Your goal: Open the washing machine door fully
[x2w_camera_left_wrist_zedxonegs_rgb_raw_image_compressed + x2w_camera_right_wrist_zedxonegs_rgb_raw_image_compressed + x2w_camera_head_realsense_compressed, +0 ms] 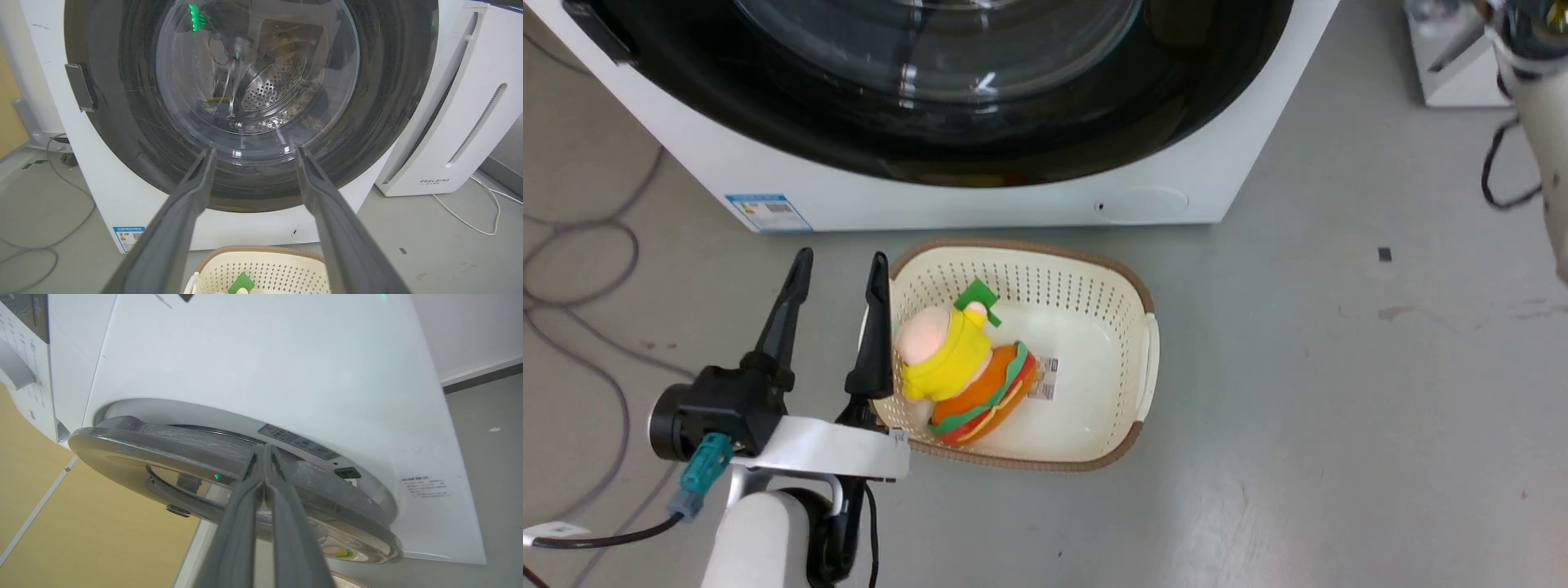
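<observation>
The washing machine fills the top of the head view. Its door, black-rimmed with a clear glass bowl, stands slightly ajar from the white front. My left gripper hovers open and empty over the floor below it, left of the basket, with its fingers pointing at the machine. In the left wrist view the open gripper frames the door at its lower part, clear of it. In the right wrist view I see the door edge-on. My right gripper is shut, tips at the seam between rim and washing machine, holding nothing.
A cream basket with a burger plush toy stands on the floor before the machine. The white FEELBIRD appliance stands beside the machine. Cables lie on the floor. My right forearm shows pale at the edge.
</observation>
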